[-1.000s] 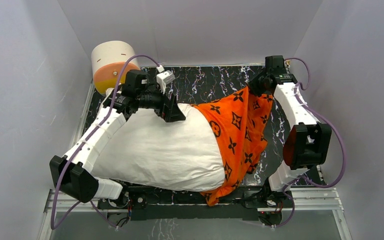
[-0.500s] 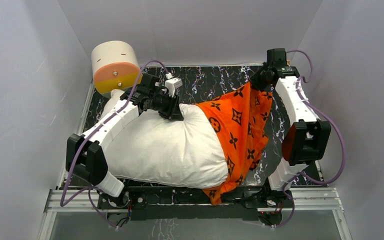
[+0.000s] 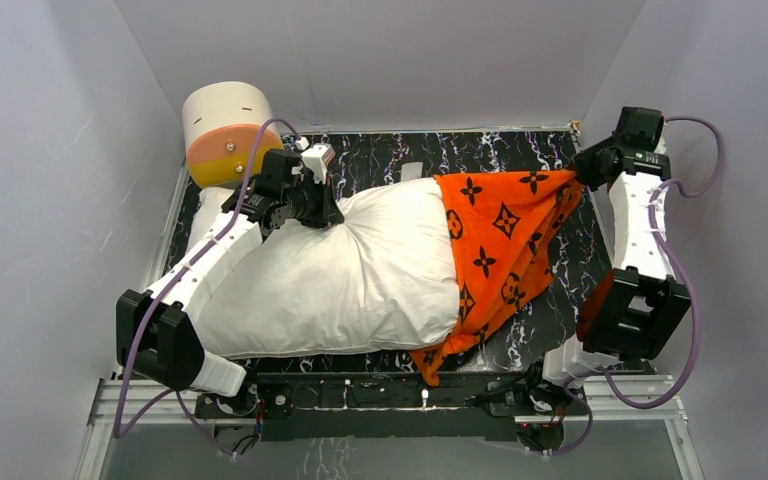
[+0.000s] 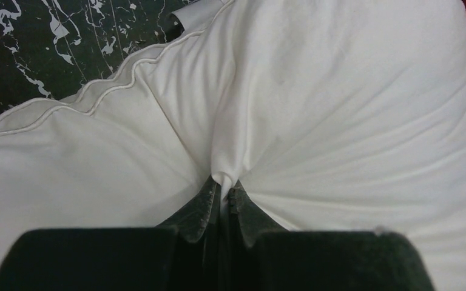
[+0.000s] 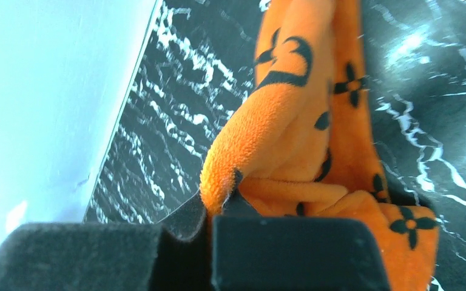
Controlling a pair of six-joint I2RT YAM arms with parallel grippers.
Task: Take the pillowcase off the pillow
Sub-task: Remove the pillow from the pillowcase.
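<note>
Presently: pillowcase [image 3: 505,240] sleeves only the right end of the pillow [image 3: 350,280].
Tools: left gripper [image 4: 223,187] clenched on a thin fold of white fabric at the pillow's far edge; right gripper [image 5: 216,205] clamped on the pillowcase corner, right of the pillow. Risk: the fold may slip under pull, so the pillow drags along inside the cover.

The pillow [image 3: 340,280] fills the left side, cylinder [image 3: 225,130] crowds the back-left corner; bare floor [image 3: 557,300] right of the pillowcase [image 3: 500,235] looks passable, probably.
</note>
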